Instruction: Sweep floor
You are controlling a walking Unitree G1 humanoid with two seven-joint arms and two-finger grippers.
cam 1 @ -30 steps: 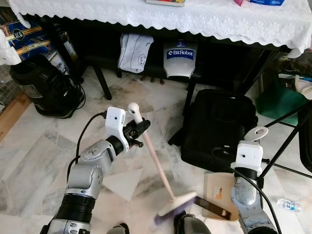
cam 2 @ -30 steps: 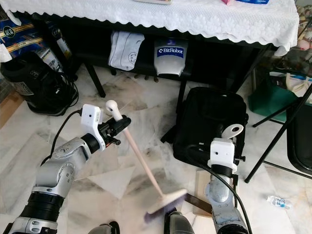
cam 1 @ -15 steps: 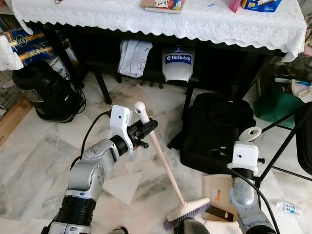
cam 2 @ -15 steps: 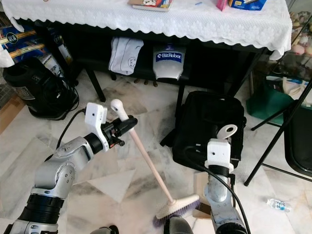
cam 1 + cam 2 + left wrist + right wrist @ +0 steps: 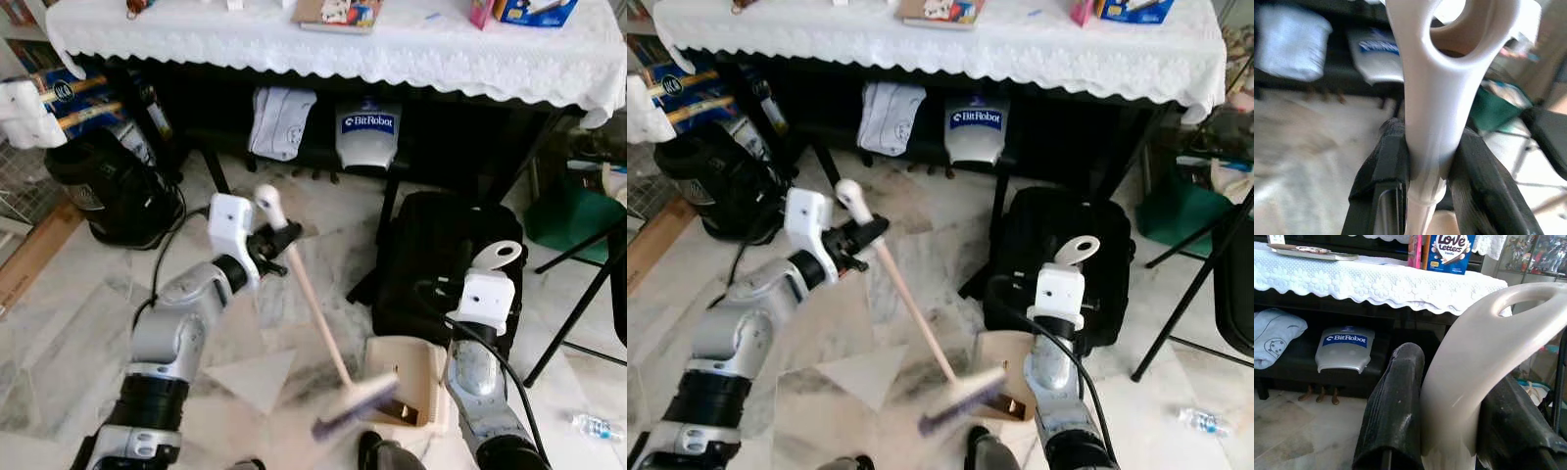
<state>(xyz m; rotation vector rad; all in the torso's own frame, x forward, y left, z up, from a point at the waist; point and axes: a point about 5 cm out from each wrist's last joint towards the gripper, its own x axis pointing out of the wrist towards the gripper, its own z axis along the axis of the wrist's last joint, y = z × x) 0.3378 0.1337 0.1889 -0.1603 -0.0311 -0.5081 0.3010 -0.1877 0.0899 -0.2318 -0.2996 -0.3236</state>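
Gripping the pale, smooth broom (image 5: 312, 308) just below its looped handle end, the left claw (image 5: 277, 238) has both black fingers pressed against the slim shaft. The stick slants down to a blurred purple-bristled head touching the marble floor (image 5: 69, 323), right at the lip of the beige plastic dustpan (image 5: 411, 377). The right claw (image 5: 1449, 431) is clamped around the dustpan's curved, glossy handle. Behind stands a desk (image 5: 323, 44) draped in white lace, beside a black bag (image 5: 441, 255).
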